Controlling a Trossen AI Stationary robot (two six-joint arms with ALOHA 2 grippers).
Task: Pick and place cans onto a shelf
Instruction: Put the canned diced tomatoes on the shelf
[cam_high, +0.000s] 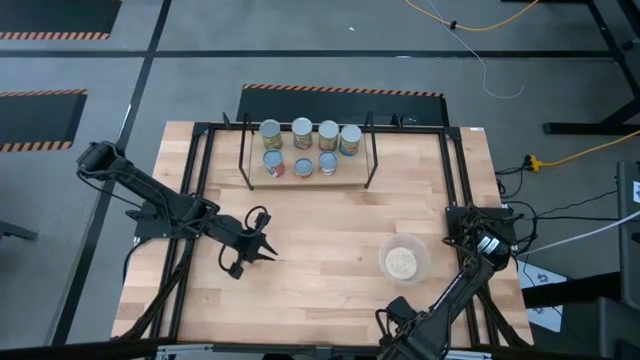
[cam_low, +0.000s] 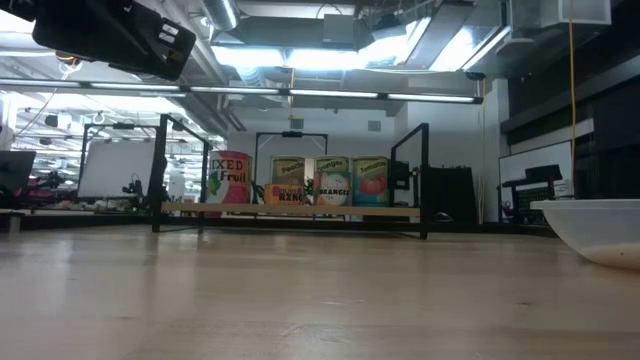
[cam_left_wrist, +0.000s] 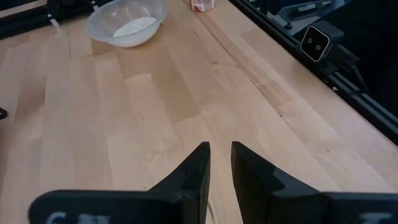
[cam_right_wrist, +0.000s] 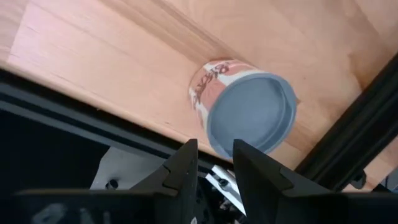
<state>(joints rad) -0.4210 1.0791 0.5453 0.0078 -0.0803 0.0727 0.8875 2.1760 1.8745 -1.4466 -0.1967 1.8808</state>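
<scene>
While it hangs over the table corner farthest from the shelf (cam_high: 352, 178), on the right arm's side, the right gripper (cam_right_wrist: 214, 145) has its two dark, wedge-shaped fingers a little apart with nothing between them. Just past the fingertips sits one loose can (cam_right_wrist: 249, 112), a small cylinder with a smooth pale-blue top and a pinkish printed label. It is wider than the gap between the fingers. This can stands close to the table's edge, where black frame tubing (cam_right_wrist: 348, 124) hems it in; the dark drop beyond the wood begins right beside it.

Well clear of the shelf's front, toward its left end, the left gripper (cam_high: 263, 246) waits above bare wood, its fingers also slightly parted and empty.

Between the shelf and both grippers the pale plank table (cam_high: 330, 225) lies wide and flat, its grain running in long strips. A clear round bowl (cam_high: 384, 252) of beige grains stands out from the shelf's right end, nearer the loose can.

Seven cans (cam_high: 302, 131) fill the shelf: four at the back of the wooden board, three at the front. Thin black rods frame it.
</scene>
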